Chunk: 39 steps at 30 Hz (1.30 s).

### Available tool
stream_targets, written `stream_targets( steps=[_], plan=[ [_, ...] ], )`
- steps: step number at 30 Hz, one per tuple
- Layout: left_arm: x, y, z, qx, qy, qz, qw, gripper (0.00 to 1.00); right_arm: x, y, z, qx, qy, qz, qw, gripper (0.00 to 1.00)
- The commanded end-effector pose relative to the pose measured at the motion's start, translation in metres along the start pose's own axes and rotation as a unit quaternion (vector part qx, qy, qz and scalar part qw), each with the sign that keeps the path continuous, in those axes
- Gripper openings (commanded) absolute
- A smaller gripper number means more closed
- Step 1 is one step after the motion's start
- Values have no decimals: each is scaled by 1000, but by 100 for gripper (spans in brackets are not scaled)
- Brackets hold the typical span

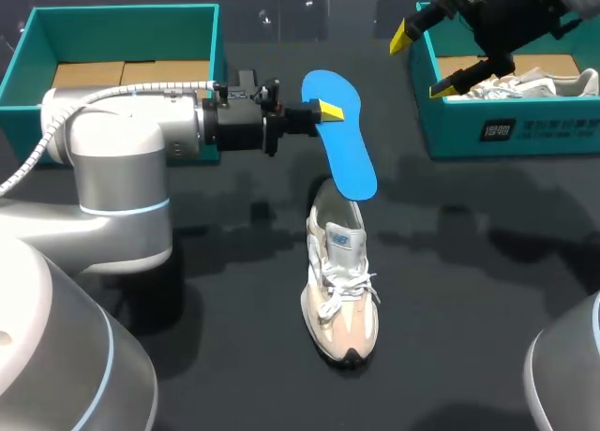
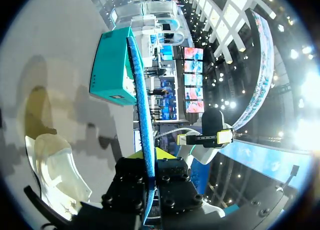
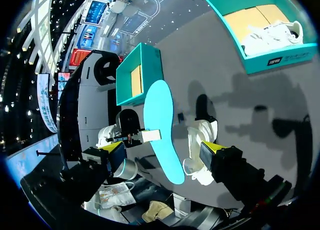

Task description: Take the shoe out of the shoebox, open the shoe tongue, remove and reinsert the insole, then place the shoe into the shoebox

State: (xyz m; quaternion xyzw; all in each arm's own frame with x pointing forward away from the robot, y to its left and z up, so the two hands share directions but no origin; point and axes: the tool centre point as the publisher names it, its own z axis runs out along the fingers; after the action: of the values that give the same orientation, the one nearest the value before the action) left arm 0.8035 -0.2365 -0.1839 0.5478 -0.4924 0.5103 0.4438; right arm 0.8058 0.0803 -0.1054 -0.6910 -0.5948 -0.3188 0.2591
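Pinching the insole [image 1: 343,141], left gripper [image 1: 328,111] hangs over the shoe [image 1: 340,290] (right gripper [image 1: 421,63] gapes above shoebox [image 1: 506,131]).

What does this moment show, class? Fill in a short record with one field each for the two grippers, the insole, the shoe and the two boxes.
left gripper: shut on the blue insole
insole: held above the shoe, lower end over its heel opening; contact cannot be told
shoe: upright on the table, toe toward the robot
right gripper: open, empty, above the right shoebox
right shoebox: holds a second shoe
left shoebox: no shoe inside
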Motion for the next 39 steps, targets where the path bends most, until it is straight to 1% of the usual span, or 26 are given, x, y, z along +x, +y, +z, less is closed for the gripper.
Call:
stream_targets(
  steps=[1,9,15,27,29,31,37,39],
  plan=[
    [0,0,2,0,-1,0,1000,0,-10,-4,6,0,214,2,977,100],
    [0,0,2,0,-1,0,1000,0,-22,-4,14,7,252,21,967,100],
    [0,0,2,0,-1,0,1000,0,-27,-4,19,6,267,28,963,100],
    [1,-2,1,3,0,3,1000,0,-31,-4,25,9,277,40,960,100],
    [3,-3,1,11,2,19,1000,0,-33,-4,25,9,279,42,959,100],
    [6,-3,-1,10,7,33,999,0,-34,-4,25,8,282,45,958,100],
    [15,-6,-6,36,16,116,992,0,-37,-3,26,11,293,47,955,100],
    [16,-8,-7,44,14,141,989,0,-38,-2,25,13,305,43,951,100]
  ],
)
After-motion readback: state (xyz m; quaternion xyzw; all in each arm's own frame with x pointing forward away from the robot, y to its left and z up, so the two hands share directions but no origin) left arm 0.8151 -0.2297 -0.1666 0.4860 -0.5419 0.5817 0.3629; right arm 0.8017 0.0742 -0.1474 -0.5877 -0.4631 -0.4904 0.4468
